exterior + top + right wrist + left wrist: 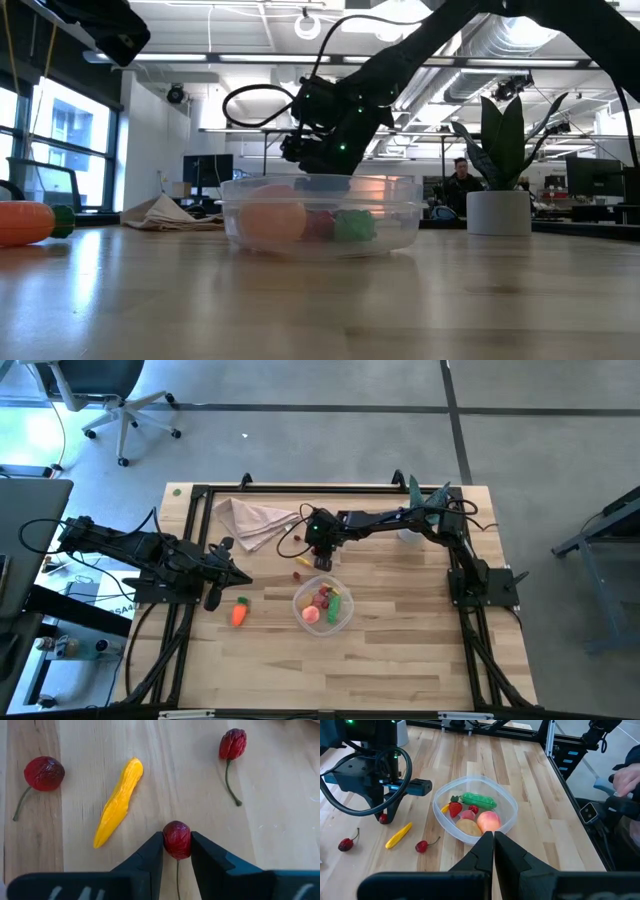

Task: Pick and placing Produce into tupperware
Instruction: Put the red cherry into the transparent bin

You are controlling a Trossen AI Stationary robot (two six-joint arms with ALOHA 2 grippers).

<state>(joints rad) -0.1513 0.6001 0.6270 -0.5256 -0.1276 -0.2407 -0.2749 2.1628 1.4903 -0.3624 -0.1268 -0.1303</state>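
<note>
From above, the bench [400, 660] is seen carrying the tupperware [324, 606] near its middle, with produce inside; a carrot [239, 614] lies to its left, and a napkin [255, 520] is spread near the far edge. The right pincer [321, 563] is lowered just behind the tupperware, while the left pincer [213, 598] is held near the carrot. At bench height, the tupperware [320, 213] is shown holding a peach-coloured piece [271, 220] and a green one [354, 226], with a potted plant [499, 190] standing to one side. Through the left wrist camera, the left pincer [493, 840] is seen pressed together with nothing in it, pointed at the tupperware [475, 810]; a person's hand [626, 775] is visible beyond the bench. Through the right wrist camera, the right pincer [177, 845] is seen clamped on a cherry [177, 839], with a yellow piece [118, 802] and two more cherries [44, 773] [232, 743] lying apart on the wood.
</note>
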